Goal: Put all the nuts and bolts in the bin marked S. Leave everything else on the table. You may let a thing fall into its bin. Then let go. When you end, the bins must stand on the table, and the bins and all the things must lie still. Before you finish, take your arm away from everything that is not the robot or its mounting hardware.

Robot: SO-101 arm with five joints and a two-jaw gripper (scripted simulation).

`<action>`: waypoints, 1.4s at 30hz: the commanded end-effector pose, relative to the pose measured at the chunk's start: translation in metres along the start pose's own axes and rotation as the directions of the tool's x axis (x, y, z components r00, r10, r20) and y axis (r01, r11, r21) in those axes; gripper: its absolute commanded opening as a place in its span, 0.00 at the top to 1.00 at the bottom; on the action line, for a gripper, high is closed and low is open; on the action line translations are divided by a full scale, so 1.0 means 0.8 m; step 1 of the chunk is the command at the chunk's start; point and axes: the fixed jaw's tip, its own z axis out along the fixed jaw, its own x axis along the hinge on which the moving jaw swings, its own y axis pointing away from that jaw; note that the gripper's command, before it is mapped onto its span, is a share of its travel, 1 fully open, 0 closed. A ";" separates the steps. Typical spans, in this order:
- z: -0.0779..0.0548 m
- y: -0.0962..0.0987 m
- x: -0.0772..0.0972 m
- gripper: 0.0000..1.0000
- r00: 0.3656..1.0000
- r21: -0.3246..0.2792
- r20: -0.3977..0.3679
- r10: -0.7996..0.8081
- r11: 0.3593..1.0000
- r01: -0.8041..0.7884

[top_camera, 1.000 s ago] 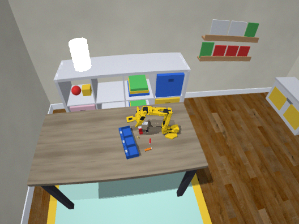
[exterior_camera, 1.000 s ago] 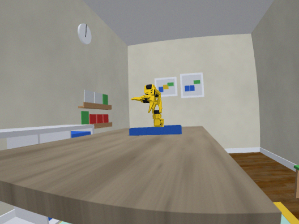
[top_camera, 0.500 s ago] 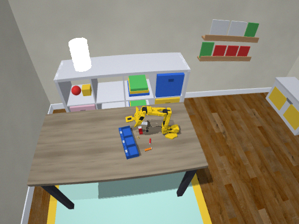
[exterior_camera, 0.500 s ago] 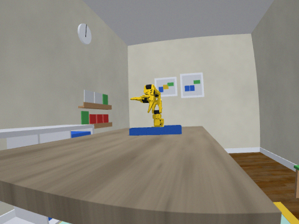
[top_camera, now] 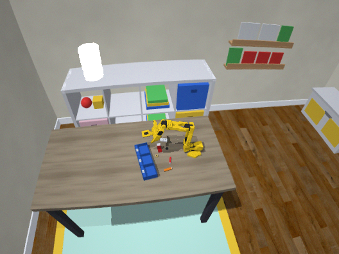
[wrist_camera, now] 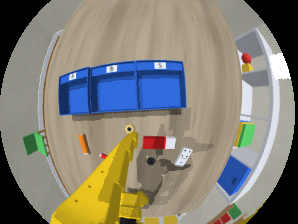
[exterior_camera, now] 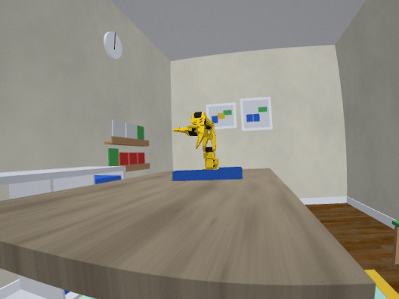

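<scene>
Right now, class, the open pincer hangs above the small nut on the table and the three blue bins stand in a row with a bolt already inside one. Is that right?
Not quite. The wrist view shows all three blue bins with nothing inside; no bolt lies in any of them. The rest holds: the open pincer hangs above the small nut on the table, and the bins stand in a row.

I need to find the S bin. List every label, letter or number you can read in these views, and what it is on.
No text but the letters on the blue bins can be read in any view.
Blue bin row: a small white tag on each of its three compartments, the middle one reading B and the right-hand one S in the wrist view, the left one too blurred to read for certain, so the S bin is the right-hand one.
White tile: dark dots, no number legible.
Wall clock: no numerals visible.
Wall posters: colour blocks only.
</scene>
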 end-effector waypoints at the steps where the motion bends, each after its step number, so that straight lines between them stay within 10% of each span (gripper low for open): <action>1: -0.011 -0.004 -0.015 0.00 0.997 0.014 0.071 -0.007 1.000 0.006; 15: -0.009 -0.005 -0.018 0.00 0.997 0.016 0.080 -0.010 1.000 0.008; 42: 0.032 -0.031 -0.101 0.00 0.942 0.104 0.322 -0.097 0.992 0.066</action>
